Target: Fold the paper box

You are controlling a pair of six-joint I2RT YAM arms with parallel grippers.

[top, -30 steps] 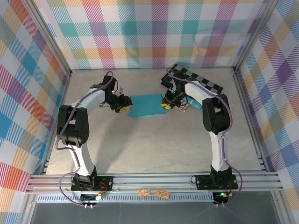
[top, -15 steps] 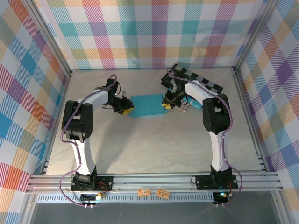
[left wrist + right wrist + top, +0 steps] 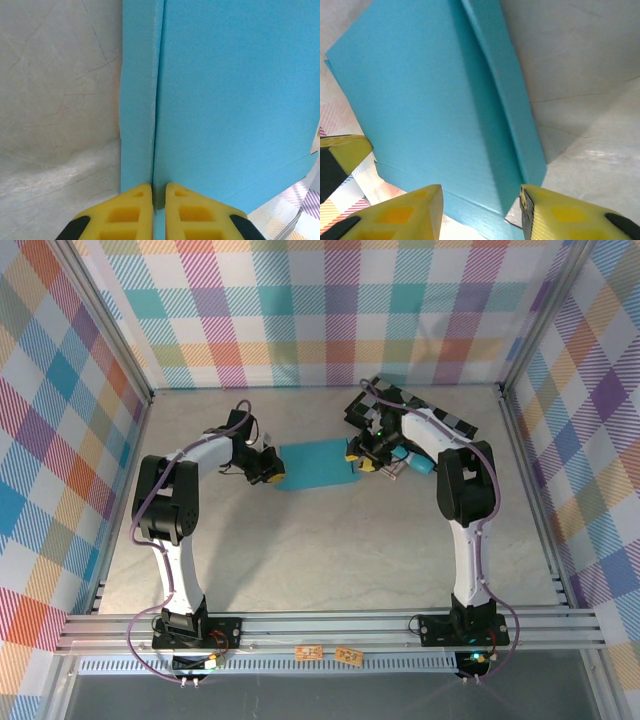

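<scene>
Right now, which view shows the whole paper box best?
Top external: the whole paper box shows, flat on the table. Left wrist is a close-up of one fold line, the left end effector pinched on it. Right wrist shows a corner and side strip, the right end effector open around its edge.

Overhead view: bright, even, diffuse light from above. Desk (image 3: 330,540) evenly lit, with soft pale shadows under the arms (image 3: 165,505) and no glare. Sharp throughout; frame posts (image 3: 110,315) lean outward toward the edges.

Left wrist view: paper box (image 3: 235,100) strongly saturated, fine grain, crease sharp. Left fingers (image 3: 132,212) at the bottom edge slightly soft.

Right wrist view: right fingers (image 3: 405,215) close and blurred. Faint sheen on the box, soft shadow beside its raised flap.
</scene>
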